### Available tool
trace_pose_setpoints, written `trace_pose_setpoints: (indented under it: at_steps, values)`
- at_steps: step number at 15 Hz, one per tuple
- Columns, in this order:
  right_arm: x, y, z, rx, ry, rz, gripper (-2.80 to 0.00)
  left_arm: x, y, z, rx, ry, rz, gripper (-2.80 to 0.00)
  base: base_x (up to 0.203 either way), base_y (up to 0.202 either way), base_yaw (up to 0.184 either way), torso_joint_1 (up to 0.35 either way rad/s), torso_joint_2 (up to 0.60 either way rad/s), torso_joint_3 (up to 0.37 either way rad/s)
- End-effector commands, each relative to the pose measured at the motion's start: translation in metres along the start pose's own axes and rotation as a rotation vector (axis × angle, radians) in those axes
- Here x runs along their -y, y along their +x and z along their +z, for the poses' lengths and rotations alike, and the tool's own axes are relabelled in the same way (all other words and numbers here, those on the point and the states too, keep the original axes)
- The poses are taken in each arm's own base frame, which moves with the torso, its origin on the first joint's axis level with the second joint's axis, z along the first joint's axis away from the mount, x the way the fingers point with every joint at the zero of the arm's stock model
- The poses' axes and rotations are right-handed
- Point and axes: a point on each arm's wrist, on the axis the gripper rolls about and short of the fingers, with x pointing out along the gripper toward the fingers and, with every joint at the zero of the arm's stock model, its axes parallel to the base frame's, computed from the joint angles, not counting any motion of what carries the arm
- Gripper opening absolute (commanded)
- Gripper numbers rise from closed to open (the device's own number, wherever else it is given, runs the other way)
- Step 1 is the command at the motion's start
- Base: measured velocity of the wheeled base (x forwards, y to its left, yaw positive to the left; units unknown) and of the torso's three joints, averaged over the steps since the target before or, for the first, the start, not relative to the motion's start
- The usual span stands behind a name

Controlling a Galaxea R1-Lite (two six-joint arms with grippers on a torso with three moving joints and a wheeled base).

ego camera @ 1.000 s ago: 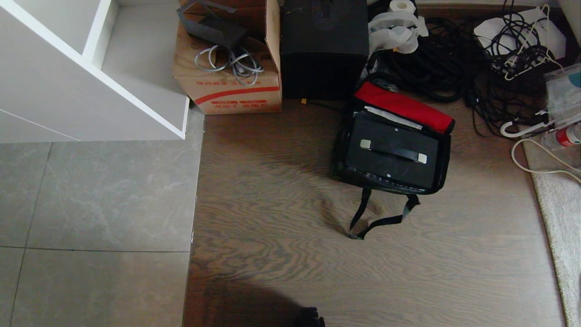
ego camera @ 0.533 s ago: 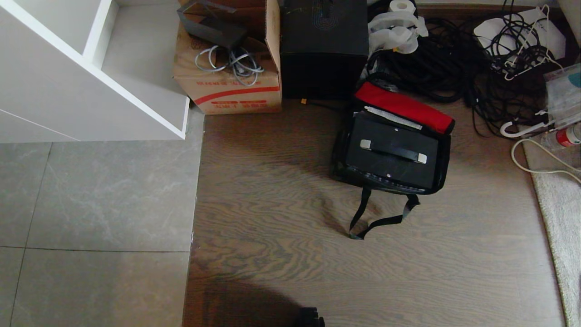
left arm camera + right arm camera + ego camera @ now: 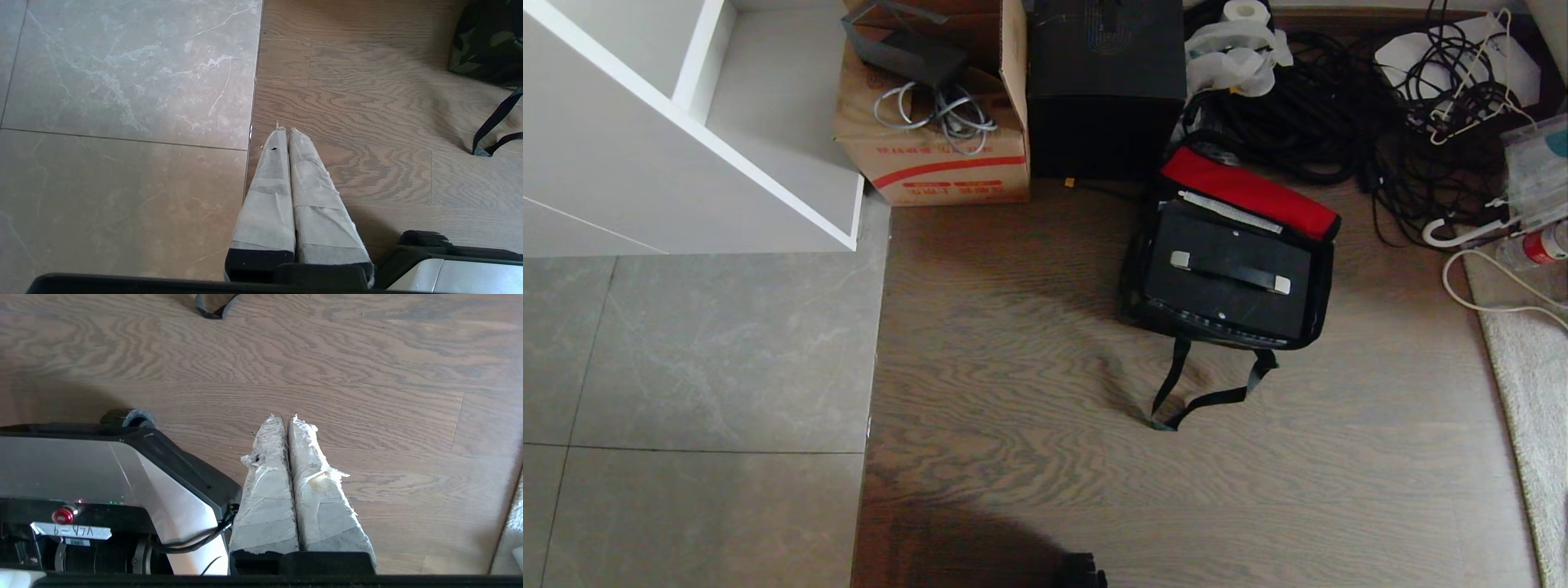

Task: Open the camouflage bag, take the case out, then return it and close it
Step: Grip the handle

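The camouflage bag point(image 3: 1131, 282) lies open on the wooden floor, its red-lined flap point(image 3: 1250, 192) folded back toward the cables. The flat black case point(image 3: 1227, 273) rests inside it, its bar handle point(image 3: 1230, 272) facing up. The bag's black strap point(image 3: 1209, 398) trails toward me. A corner of the camouflage bag point(image 3: 482, 45) shows in the left wrist view. My left gripper point(image 3: 284, 130) is shut and empty above the seam between tile and wood. My right gripper point(image 3: 285, 416) is shut and empty above bare floor beside my base point(image 3: 81, 465), far from the bag.
A brown carton point(image 3: 935, 122) with cables and a tall black box point(image 3: 1107, 86) stand behind the bag. Tangled black cables point(image 3: 1339, 106) fill the back right. A white shelf unit point(image 3: 686, 122) stands at the left, a pale rug point(image 3: 1531, 376) at the right.
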Motion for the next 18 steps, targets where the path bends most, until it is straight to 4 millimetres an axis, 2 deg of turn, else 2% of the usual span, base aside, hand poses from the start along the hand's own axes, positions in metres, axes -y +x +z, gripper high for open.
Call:
trace_pose_setpoints:
  at_steps: [1, 8, 18]
  values:
    - [0.000, 0.000, 0.000, 0.001, 0.006, -0.007, -2.80, 0.000, 0.001, -0.003, -0.010, -0.001, 0.001, -2.80, 0.000, 0.000, 0.000, 0.000, 0.00, 0.000]
    - [-0.001, -0.020, -0.011, 0.294, 0.000, -0.037, -2.80, 0.000, 0.001, -0.003, -0.008, -0.001, 0.001, -2.80, 0.000, 0.000, 0.000, 0.000, 0.00, 0.000]
    - [-0.001, -0.020, -0.011, 0.317, 0.003, -0.041, -2.80, 0.000, 0.001, -0.003, -0.008, -0.001, 0.002, -2.80, 0.000, 0.000, 0.000, 0.000, 0.00, 0.000]
